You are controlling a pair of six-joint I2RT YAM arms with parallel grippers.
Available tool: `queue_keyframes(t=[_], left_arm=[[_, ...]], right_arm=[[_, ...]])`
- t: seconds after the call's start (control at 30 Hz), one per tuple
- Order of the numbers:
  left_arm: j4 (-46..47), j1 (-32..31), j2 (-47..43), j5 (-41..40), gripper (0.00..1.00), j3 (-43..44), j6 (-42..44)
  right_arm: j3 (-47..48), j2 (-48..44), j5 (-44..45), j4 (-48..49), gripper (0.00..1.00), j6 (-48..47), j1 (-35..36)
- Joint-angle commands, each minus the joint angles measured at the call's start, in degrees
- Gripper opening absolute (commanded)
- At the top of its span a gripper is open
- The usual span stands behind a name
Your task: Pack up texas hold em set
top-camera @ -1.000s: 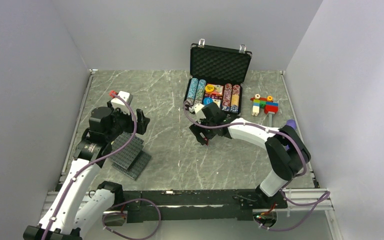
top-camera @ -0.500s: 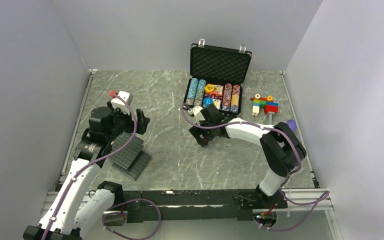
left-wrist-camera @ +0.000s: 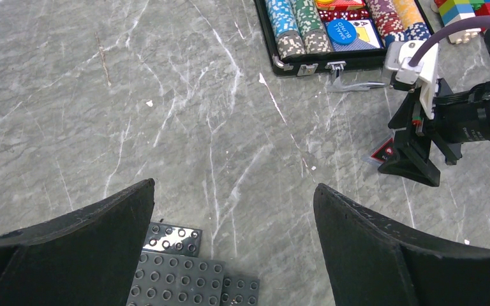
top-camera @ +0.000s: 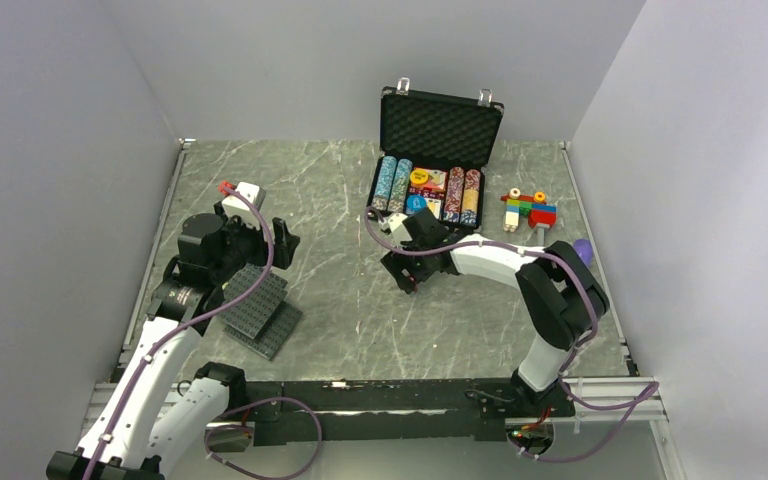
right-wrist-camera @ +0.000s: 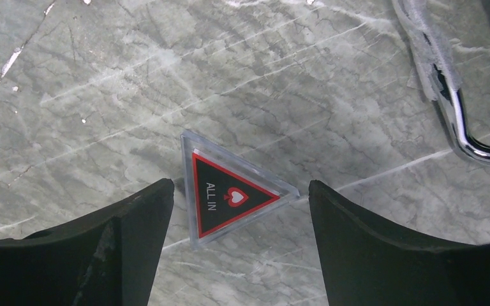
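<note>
The black briefcase [top-camera: 440,130] stands open at the back of the table, with chip rows [top-camera: 394,182], a yellow button [top-camera: 419,177] and a blue button [top-camera: 416,202] inside; its front edge shows in the left wrist view [left-wrist-camera: 332,62]. A clear triangular "ALL IN" button with a red-edged black face [right-wrist-camera: 226,191] lies flat on the marble in front of the case. My right gripper [right-wrist-camera: 236,213] is open, low over the table, with the triangle between its fingertips and apart from both. It also shows from above [top-camera: 405,277]. My left gripper [left-wrist-camera: 233,210] is open and empty, at the left of the table [top-camera: 278,243].
Dark grey studded plates [top-camera: 258,308] lie under my left gripper. A colourful toy-block figure [top-camera: 527,210] sits right of the case. The case's silver handle [right-wrist-camera: 446,108] lies on the marble at the right of the right wrist view. Grey walls enclose the table.
My right gripper has moved slightly down toward the table. The left arm has not moved.
</note>
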Motion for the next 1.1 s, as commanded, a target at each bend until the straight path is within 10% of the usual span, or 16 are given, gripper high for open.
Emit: queue_keyframes(t=[0.0, 0.7, 1.07], left_arm=[[2.16, 0.23, -0.75, 0.95, 0.98, 0.45, 0.01], [2.29, 0.23, -0.73, 0.95, 0.98, 0.36, -0.08], [2.29, 0.27, -0.90, 0.95, 0.98, 0.36, -0.08]], right_arm=[[0.33, 0.92, -1.04, 0.22, 0.81, -0.34, -0.10], [-0.51, 1.98, 1.34, -0.70, 0.73, 0.60, -0.02], [0.31, -1.06, 2.26, -1.26, 0.44, 2.46, -0.19]])
